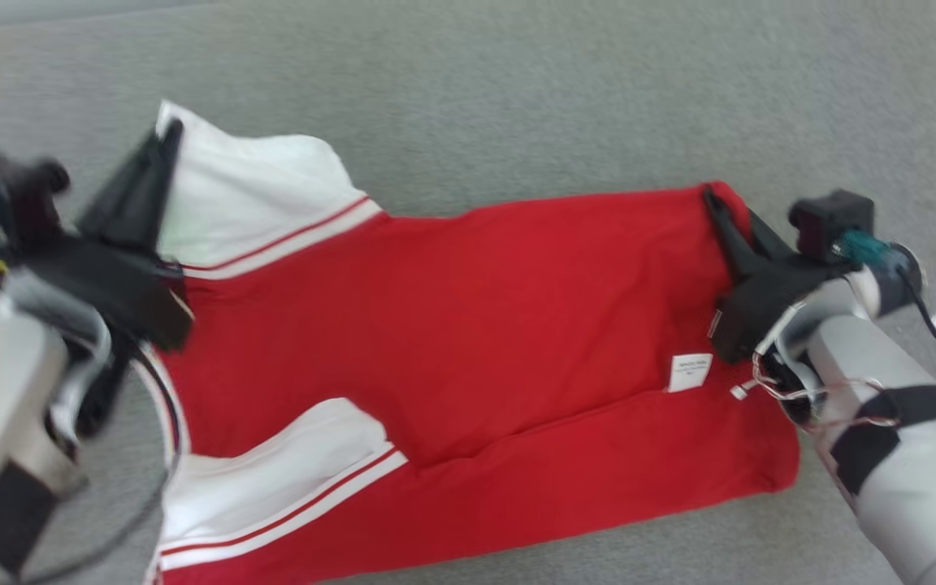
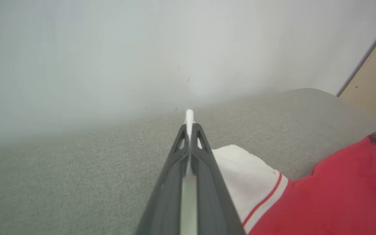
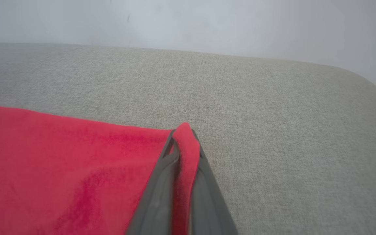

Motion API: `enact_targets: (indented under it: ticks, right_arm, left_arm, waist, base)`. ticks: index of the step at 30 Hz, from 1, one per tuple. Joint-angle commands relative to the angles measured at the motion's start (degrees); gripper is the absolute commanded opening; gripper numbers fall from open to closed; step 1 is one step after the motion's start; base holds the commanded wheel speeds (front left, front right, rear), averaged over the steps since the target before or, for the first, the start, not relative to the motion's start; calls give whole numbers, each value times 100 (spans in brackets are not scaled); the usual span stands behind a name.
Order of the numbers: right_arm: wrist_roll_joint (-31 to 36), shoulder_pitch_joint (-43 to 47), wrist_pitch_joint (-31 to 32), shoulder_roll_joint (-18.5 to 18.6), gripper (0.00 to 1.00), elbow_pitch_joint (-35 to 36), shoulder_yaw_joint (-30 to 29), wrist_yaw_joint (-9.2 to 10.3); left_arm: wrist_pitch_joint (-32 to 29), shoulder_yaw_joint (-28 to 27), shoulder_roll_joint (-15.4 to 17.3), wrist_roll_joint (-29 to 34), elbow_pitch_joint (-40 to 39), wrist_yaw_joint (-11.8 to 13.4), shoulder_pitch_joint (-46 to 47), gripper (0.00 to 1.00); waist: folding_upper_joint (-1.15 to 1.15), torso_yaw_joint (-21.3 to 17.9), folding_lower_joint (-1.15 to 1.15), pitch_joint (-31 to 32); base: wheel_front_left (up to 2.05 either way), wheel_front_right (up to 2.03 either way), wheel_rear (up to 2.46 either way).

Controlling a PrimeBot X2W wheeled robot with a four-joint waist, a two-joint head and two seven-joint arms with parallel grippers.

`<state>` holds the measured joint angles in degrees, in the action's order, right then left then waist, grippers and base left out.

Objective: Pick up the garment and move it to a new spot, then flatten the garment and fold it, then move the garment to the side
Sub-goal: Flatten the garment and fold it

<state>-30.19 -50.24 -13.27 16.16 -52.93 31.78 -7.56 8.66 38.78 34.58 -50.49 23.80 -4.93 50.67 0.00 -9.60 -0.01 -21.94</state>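
Grey cushion [image 1: 517,89] carries the garment [image 1: 452,325], red with white sleeves, spread mostly flat across the middle, sleeves left, hem right; left gripper [image 1: 171,130] clenched on the far white sleeve [image 1: 257,187] corner; right gripper [image 1: 712,197] clenched on the far hem corner; looks like the fold step, both far corners pinched; next move likely calls for folding the far sleeve in over the body with the left while the right stays low, holding the hem corner about in place; small white label [image 1: 690,372] near the hem shows from the head; wrist views add the pale wall [image 3: 188,19] behind the cushion and cloth nipped between each pair of fingers; left wrist adds a tan panel [image 2: 374,81].
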Motion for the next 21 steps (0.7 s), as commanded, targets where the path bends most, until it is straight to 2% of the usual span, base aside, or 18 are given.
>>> enact_targets:
  ticks: [1,6,12,21]
  right_arm:
    - [59,138,-80,108,0,44,-40,15]
    - [73,507,-185,292,0,265,-265,16]
    - [228,1036,-195,489,0,833,-697,15]
    - [543,2081,-198,543,0,1834,-1426,15]
  left_arm:
    - [137,1,34,29,-261,91,-270,0]
    - [432,29,71,153,-1228,552,-1083,0]
    - [607,-7,-63,269,-1944,991,-1982,0]
    - [662,-222,-429,368,-2335,1192,-2930,0]
  waist:
    - [0,267,1,220]
    - [0,463,1,300]
    - [0,647,1,402]
    - [0,766,1,578]
  base:
    - [0,0,0]
    - [0,0,0]
    - [0,0,0]
    - [0,0,0]
